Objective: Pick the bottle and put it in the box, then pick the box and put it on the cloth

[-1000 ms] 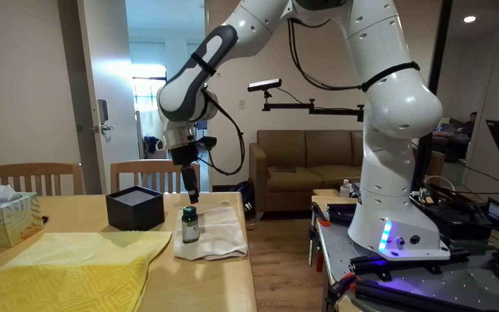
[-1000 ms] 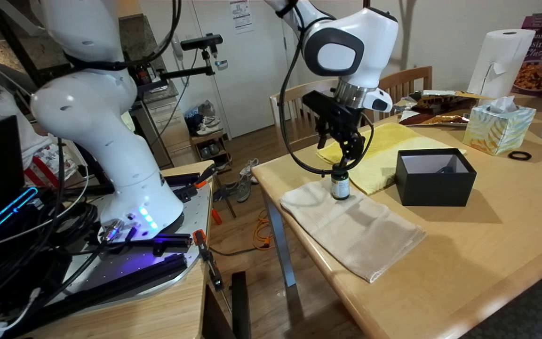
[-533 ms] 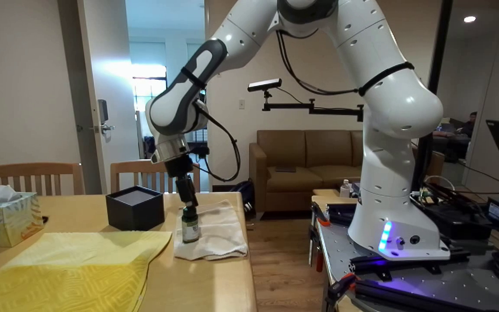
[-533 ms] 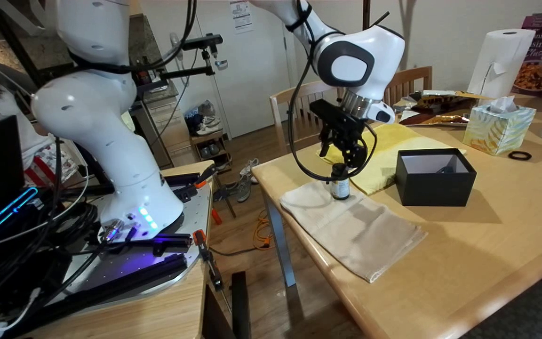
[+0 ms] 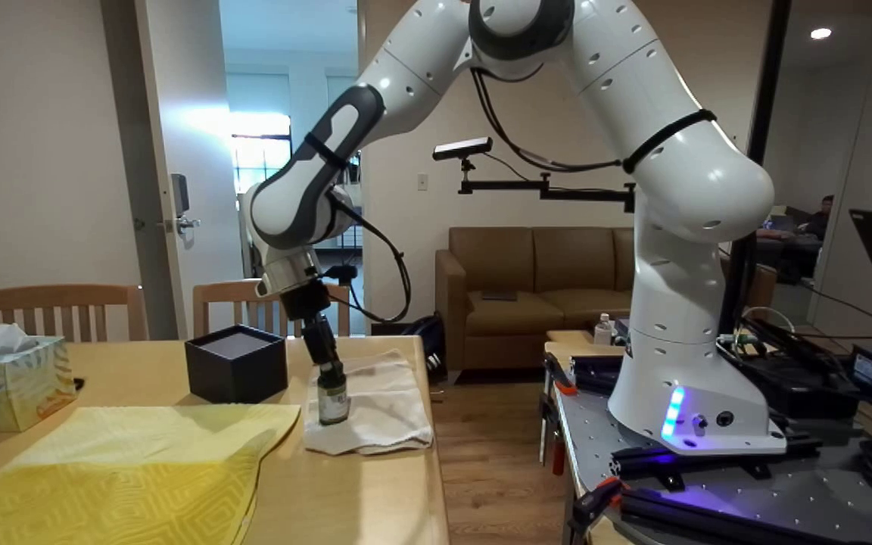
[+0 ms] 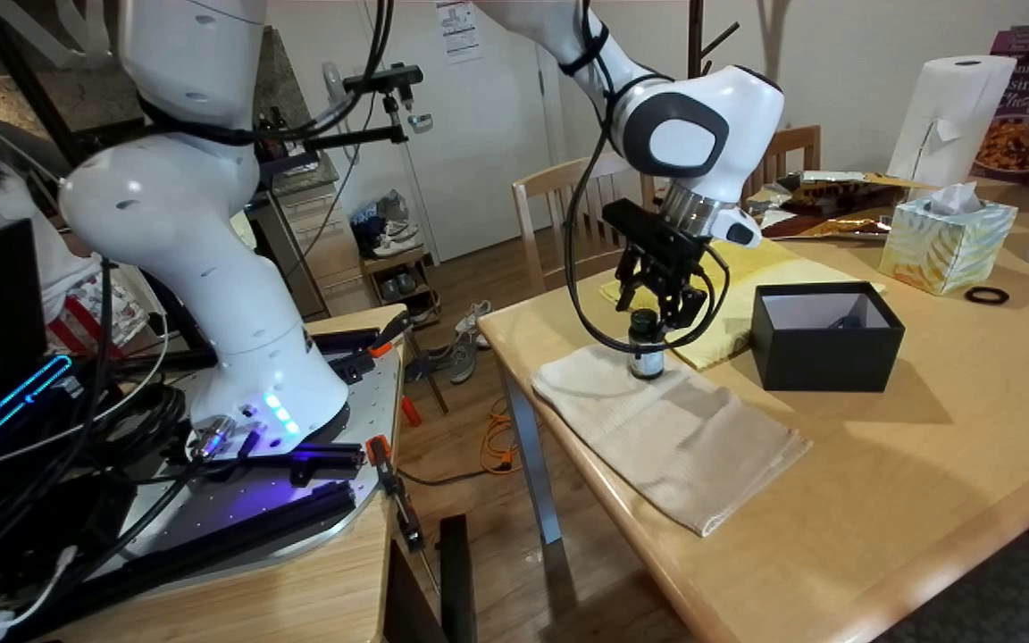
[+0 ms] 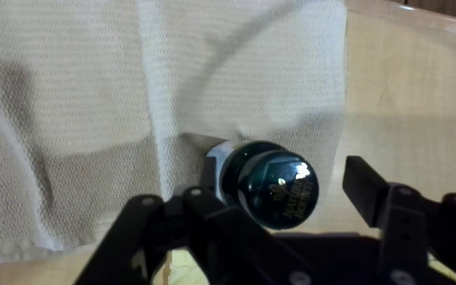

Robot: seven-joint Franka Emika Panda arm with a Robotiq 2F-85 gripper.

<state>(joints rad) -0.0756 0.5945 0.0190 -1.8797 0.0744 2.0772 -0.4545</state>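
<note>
Since the pincer gapes wide, one finger on either side of the cap of the bottle, this reads as the pick step, grip not made yet. Relation that matters: bottle sits inside the gap but off-centre, in the wrist view right beside the left finger (can't tell if touching), clear space to the right finger. Bottle upright on the cream cloth, long axis vertical; pincer reaches from above at a tilt in both exterior views. Likely wants a nudge left in the wrist view before closing, else the left finger shoves the bottle right and may tip it. The box stands open-topped on the worktop, right of the bottle and apart from it in an exterior view; small dark item inside, can't make out what. Bottle not in the box, box not on the cloth, so most of the task looks left to do.
</note>
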